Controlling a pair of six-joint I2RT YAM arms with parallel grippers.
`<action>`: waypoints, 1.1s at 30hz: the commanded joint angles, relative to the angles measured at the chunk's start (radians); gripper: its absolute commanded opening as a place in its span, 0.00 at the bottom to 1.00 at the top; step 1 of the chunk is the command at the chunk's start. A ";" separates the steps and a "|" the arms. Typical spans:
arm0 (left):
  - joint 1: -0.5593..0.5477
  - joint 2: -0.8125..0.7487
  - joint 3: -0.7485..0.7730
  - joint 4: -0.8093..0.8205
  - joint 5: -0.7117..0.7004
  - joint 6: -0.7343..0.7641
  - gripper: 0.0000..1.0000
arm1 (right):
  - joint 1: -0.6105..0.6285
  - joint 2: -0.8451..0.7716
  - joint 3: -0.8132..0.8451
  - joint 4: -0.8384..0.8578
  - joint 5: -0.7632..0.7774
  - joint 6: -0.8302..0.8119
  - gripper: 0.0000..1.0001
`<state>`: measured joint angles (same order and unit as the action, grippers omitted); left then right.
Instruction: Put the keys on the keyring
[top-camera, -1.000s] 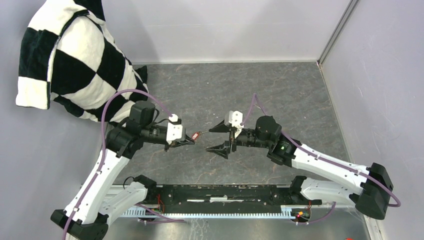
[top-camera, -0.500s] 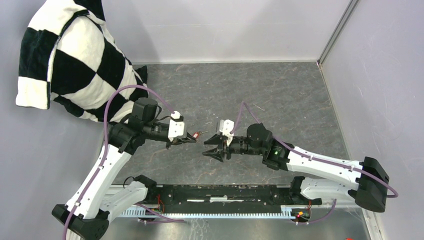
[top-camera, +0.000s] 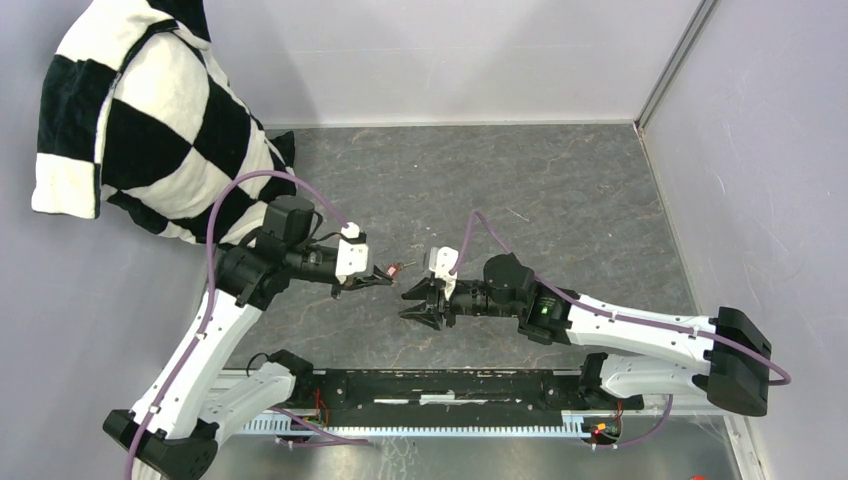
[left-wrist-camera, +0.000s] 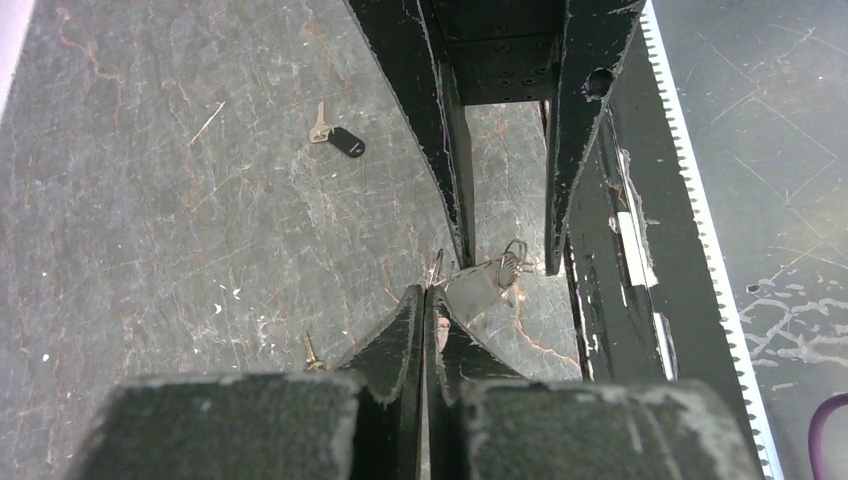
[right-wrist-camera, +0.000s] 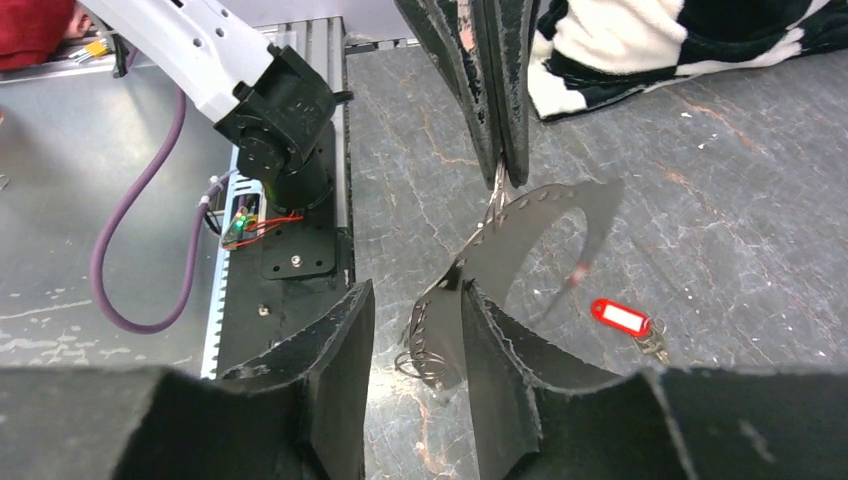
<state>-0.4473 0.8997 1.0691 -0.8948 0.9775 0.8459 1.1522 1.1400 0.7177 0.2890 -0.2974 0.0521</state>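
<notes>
The keyring is a dark stitched strap (right-wrist-camera: 535, 222) with a small silver wire ring (right-wrist-camera: 424, 362) at its lower end. My left gripper (top-camera: 385, 279) is shut on the strap's upper end and holds it above the table. My right gripper (right-wrist-camera: 415, 292) is open, with the strap's lower end and the ring between its fingers. The strap lies against one finger (right-wrist-camera: 500, 360), and a gap shows at the other. The red-tagged key (right-wrist-camera: 620, 317) lies on the table beside the grippers. The black-headed key (left-wrist-camera: 340, 138) lies farther off on the table.
A black-and-white checked cushion (top-camera: 140, 120) fills the back left corner. Grey walls close the back and the right side. The black base rail (top-camera: 450, 385) runs along the near edge. A small brass piece (left-wrist-camera: 312, 352) lies on the table under my left gripper.
My right gripper has moved left and nearer, up to the left gripper, and its jaws have narrowed around the ring end of the strap. The left gripper has stayed shut and has barely moved.
</notes>
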 joint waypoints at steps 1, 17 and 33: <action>-0.005 -0.041 0.008 0.031 0.017 0.042 0.02 | 0.010 -0.041 0.069 -0.009 -0.041 0.003 0.45; -0.013 -0.042 0.009 -0.135 0.067 0.142 0.02 | -0.003 -0.006 0.201 -0.164 0.001 -0.142 0.47; -0.013 -0.040 0.004 -0.134 0.060 0.136 0.02 | -0.003 0.084 0.274 -0.190 -0.031 -0.149 0.04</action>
<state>-0.4561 0.8639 1.0664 -1.0275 0.9958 0.9527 1.1500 1.2072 0.9283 0.0948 -0.3321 -0.0864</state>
